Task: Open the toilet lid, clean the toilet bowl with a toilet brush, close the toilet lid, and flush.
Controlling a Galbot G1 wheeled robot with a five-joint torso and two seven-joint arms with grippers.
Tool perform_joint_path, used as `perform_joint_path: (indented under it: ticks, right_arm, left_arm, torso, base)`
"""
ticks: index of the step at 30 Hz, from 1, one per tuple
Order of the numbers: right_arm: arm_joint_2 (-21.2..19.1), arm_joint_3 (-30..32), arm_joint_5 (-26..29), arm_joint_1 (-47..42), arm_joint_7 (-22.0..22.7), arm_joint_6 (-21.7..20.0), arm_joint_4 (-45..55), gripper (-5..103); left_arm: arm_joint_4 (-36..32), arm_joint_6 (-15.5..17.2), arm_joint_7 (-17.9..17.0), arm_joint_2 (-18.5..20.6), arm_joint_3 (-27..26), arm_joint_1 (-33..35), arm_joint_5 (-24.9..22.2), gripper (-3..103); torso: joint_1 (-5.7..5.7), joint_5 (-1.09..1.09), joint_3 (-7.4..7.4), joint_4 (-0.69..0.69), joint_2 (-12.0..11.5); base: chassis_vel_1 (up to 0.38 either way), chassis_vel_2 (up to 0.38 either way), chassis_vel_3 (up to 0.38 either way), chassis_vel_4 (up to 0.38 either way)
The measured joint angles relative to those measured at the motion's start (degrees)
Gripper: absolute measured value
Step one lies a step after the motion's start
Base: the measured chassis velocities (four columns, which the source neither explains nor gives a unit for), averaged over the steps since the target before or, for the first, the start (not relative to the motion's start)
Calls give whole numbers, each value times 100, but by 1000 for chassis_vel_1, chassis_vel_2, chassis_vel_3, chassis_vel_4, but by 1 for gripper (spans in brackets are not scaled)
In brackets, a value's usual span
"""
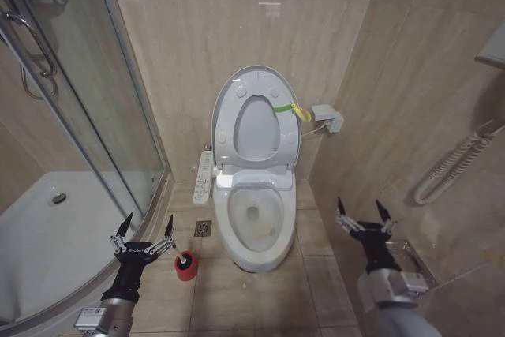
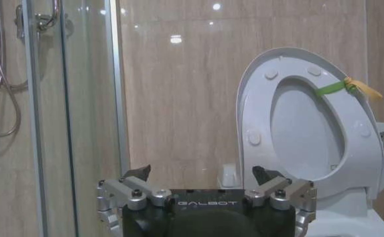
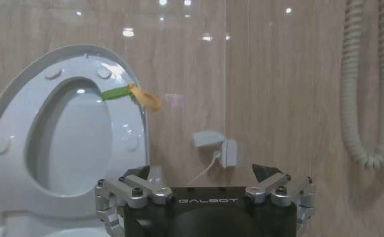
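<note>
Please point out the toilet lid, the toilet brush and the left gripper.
toilet lid (image 1: 229, 92), head view, raised upper rim.
toilet brush (image 1: 186, 267), head view, red holder.
left gripper (image 1: 144, 226), head view, midway between open fingertips.

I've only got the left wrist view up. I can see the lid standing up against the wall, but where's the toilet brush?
Observer: The toilet brush stands in its red holder on the floor tiles, left of the toilet bowl, just beside the left gripper.
Operator: Is anything holding it?
Observer: No. The left gripper is open and empty, next to the brush but not on it.
Operator: And the right arm?
Observer: The right gripper hangs open on the right side of the bowl, near the side wall, holding nothing.
Operator: Seat up too?
Observer: Yes, the head view shows the seat ring raised with the toilet lid, so the bowl is open.
</note>
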Motion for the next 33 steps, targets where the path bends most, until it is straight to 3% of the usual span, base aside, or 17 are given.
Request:
perform_joint_path:
  ticks: [21, 33]
  right_arm:
    - [43, -43, -26, -477, -20, -95, 463, 100]
    - [-48, -34, -126, -330, 9, -33, 292, 100]
  left_arm:
    - [0, 0, 0, 0, 0, 0, 0, 100]
    - [0, 0, 0, 0, 0, 0, 0, 100]
  torso:
    - [0, 1, 0, 0, 0]
    - [0, 1, 0, 0, 0]
  base:
    - [0, 0, 0, 0]
    - [0, 0, 0, 0]
